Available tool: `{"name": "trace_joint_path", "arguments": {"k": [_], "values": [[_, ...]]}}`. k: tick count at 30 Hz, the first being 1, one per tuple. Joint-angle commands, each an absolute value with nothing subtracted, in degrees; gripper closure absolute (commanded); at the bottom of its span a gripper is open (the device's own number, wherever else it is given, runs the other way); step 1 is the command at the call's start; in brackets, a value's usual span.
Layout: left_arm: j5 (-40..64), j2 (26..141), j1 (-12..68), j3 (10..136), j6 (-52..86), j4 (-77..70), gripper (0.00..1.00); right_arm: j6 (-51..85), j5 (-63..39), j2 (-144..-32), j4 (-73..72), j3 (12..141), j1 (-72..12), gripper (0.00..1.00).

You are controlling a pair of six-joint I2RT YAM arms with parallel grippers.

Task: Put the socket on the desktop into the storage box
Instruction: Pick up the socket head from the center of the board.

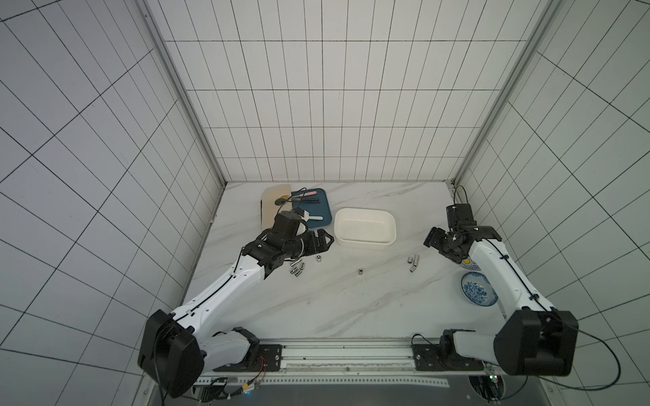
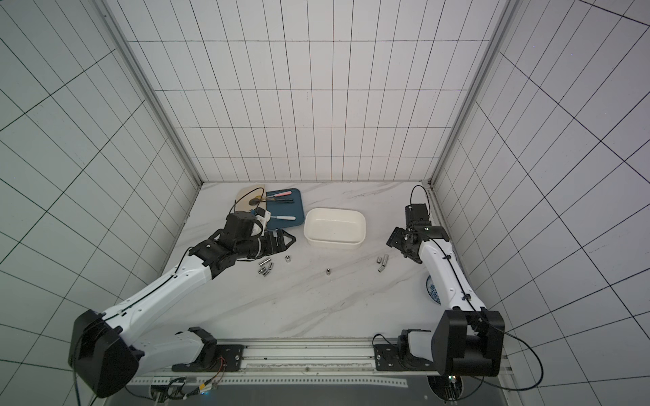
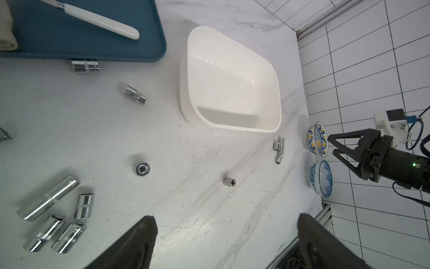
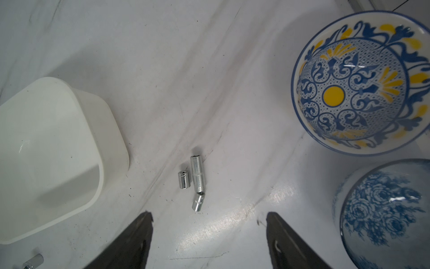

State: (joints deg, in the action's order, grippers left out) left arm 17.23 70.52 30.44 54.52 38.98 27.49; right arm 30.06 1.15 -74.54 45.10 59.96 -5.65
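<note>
Sockets, small chrome-steel cylinders, found loose on the white marbled desktop (image 1: 351,309); none seen inside the plain white rounded-rectangle plastic storage box (image 1: 362,244), interior bare in both top views. Grouped thus: a trio (image 1: 413,263) on the robot's right side, a larger cluster (image 1: 297,270) beside the left arm, an upright single (image 1: 318,259) and a small single (image 1: 360,271) between.

Right claw (image 4: 208,215): jaws well apart, nothing held. Poised above the desktop with the trio just ahead of it, roughly centred on the gap. Long socket (image 4: 197,174) flat on its side, long axis running away from the claw, crosswise to the closing line of the jaws; judged a favourable lie for a pinch across the barrel. Short socket (image 4: 184,179) close alongside; small socket (image 4: 198,202) at the near end, skewed off line; touching or merely adjacent, cannot tell. Risk judged: neighbours nudged or caught with the target.

Left claw (image 3: 225,219): jaws spread wide, empty, hovering by the box's left end, near the flat dark-blue plastic tray (image 1: 325,212), larger cluster close beside its wrist.

Right arm judged nearer the trio, left arm nearer the cluster. Storage box: beyond the trio and to the robot's left of it, near but apart; short carry expected.
</note>
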Motion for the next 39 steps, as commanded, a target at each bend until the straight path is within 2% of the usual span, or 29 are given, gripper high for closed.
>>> {"name": "trace_joint_path", "arguments": {"k": [1,6,13,18,39], "values": [[17.1,71.1,31.8,54.5,38.4,27.1,0.03,29.3,2.1,-76.9,47.5,59.1,-6.1,0.28],[17.6,71.5,33.2,54.1,39.5,25.7,0.03,28.9,-0.5,-81.5,46.5,58.8,-6.1,0.43],[17.6,71.9,33.6,53.2,40.3,25.5,0.03,28.9,-1.7,-85.6,44.1,58.1,-6.5,0.43],[17.7,72.0,33.6,52.4,41.3,24.6,0.03,28.9,-3.2,-88.6,42.2,57.3,-6.9,0.50],[19.2,72.1,33.6,51.1,42.8,23.1,0.03,29.7,-4.5,-95.5,38.7,56.8,-8.1,0.55]]}}
